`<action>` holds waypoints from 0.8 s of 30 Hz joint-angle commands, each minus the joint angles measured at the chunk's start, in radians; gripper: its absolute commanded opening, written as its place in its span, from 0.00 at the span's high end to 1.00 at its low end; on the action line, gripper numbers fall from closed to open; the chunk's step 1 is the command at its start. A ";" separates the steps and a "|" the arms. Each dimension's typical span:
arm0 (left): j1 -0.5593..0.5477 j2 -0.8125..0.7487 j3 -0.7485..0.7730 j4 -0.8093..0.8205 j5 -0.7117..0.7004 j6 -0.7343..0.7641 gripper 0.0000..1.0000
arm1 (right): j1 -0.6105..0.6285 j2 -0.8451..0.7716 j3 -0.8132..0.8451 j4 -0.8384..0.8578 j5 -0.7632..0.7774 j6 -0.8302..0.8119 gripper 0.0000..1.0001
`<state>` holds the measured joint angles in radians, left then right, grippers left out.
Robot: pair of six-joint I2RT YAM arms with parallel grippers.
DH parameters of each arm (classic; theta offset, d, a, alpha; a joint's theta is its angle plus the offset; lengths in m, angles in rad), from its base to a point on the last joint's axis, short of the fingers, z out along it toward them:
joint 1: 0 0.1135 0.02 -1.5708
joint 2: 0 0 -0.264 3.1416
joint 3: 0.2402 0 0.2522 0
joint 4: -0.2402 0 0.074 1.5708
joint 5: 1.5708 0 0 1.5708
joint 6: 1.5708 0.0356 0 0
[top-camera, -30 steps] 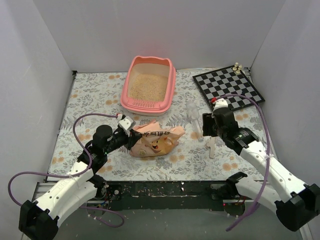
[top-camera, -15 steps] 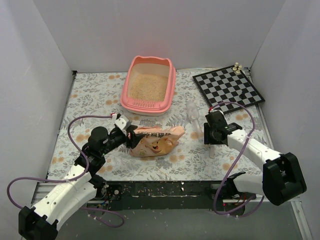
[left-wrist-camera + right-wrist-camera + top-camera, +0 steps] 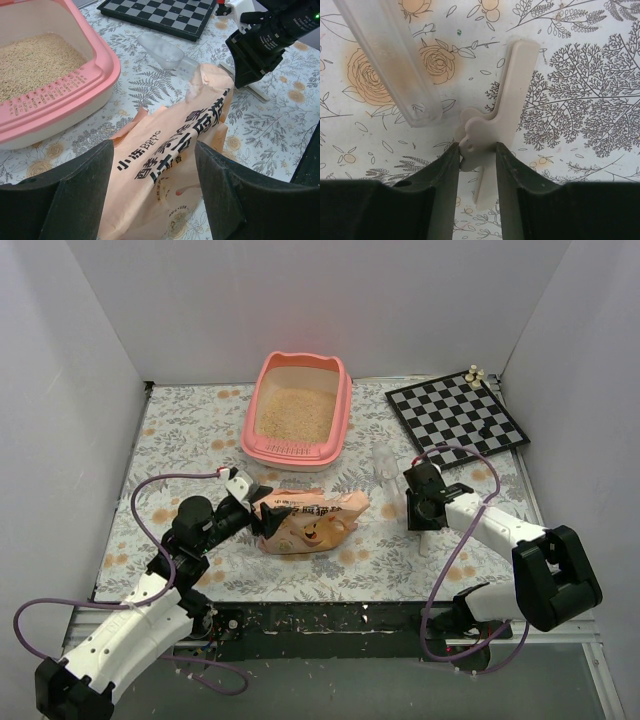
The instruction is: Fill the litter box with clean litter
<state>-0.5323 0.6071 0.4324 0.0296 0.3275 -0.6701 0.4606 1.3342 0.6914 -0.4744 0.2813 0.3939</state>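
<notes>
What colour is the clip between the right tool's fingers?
Plain cream white; the clip shows best in the right wrist view.

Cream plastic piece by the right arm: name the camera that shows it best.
Right wrist: the cream plastic piece lies flat, close up, its knobbed end between the jaws. Top external shows only a pale sliver of it; left wrist shows only a strip beyond the bag.

top: overhead, far | wrists: low, close | top+left share bag (image 3: 312,524)
</notes>
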 commanded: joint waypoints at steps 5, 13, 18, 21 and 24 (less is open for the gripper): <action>-0.017 -0.026 -0.004 0.009 -0.019 0.000 0.33 | 0.010 0.014 0.022 0.002 0.053 0.020 0.97; -0.024 -0.027 0.005 0.000 -0.004 0.003 0.32 | 0.010 -0.065 0.022 -0.029 0.107 -0.003 0.99; -0.026 -0.030 0.029 -0.010 -0.008 0.007 0.32 | 0.010 -0.168 0.046 -0.075 0.134 -0.030 0.99; -0.026 -0.033 0.066 -0.020 0.004 0.004 0.32 | 0.010 -0.256 0.085 -0.095 0.110 -0.067 0.99; -0.026 0.009 0.167 -0.091 0.027 -0.019 0.32 | 0.010 -0.319 0.153 -0.108 0.026 -0.111 0.99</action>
<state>-0.5537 0.5938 0.4625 -0.0036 0.3260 -0.6712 0.4690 1.0977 0.7338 -0.5621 0.3801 0.3439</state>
